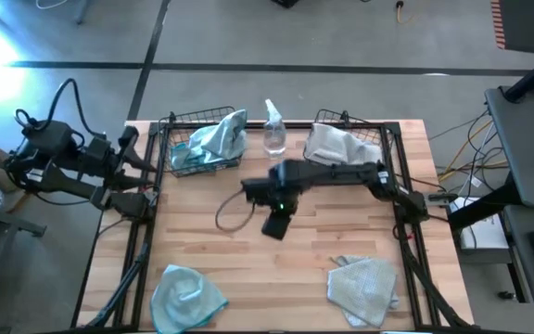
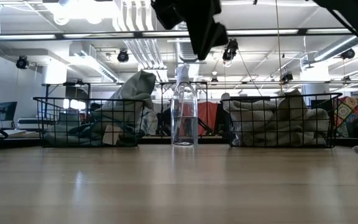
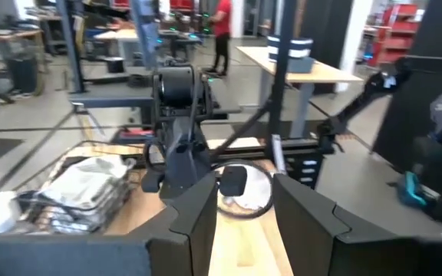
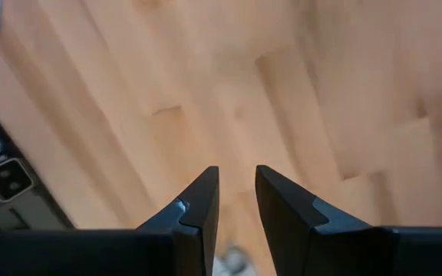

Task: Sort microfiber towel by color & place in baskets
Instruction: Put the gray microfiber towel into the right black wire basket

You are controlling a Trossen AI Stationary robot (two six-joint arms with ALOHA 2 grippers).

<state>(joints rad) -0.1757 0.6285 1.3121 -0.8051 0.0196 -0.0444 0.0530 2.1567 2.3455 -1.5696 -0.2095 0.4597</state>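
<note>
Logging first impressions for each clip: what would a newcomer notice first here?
The right arm stretches over the table's middle, its gripper open and empty above bare wood. Behind it, two baskets flank a clear spray bottle: the left basket holds teal towels, the right basket grey-white ones. One teal towel and one grey towel wait at the near edge.

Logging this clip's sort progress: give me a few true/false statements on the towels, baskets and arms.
1. A teal towel lies loose on the table's near edge. True.
2. The left basket holds grey-white towels. False: it holds teal ones; the grey-white ones fill the right basket.
3. The right gripper carries a towel. False: it hangs empty over bare wood, fingers slightly apart.
4. A clear spray bottle stands between the baskets. True.
5. A grey-white towel remains unsorted. True.
</note>
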